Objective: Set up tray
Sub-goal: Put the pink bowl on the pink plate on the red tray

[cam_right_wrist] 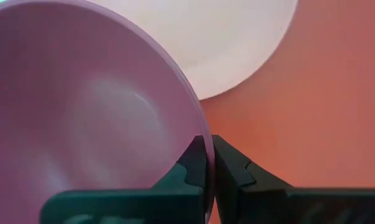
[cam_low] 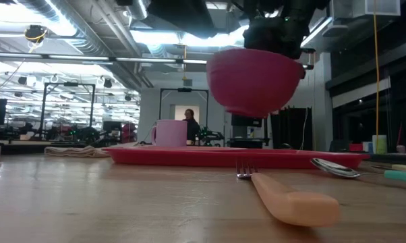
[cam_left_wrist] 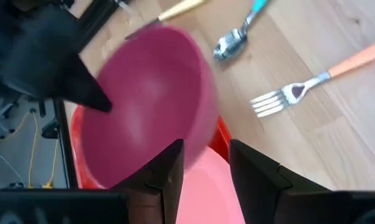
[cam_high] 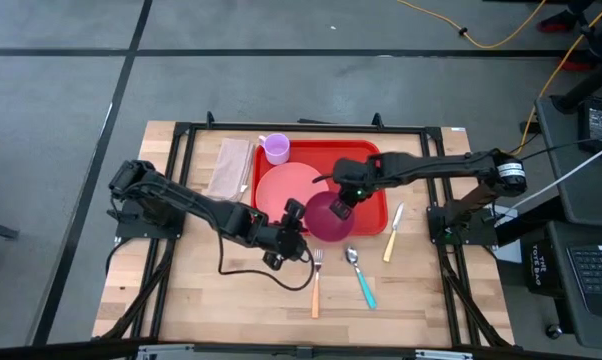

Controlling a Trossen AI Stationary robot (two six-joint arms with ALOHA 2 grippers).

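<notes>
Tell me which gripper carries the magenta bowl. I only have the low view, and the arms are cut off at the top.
Observer: The right gripper does. Its wrist view shows the fingers shut on the rim of the bowl.
Operator: Report the left one.
Observer: The left gripper is open close beside the bowl and grips nothing; the high view puts it over the tray.

Both arms are black and jointed, with matte angular fingers on each tool; a black cable loops off the left arm (cam_high: 191,205) above the tabletop (cam_high: 191,290).
</notes>
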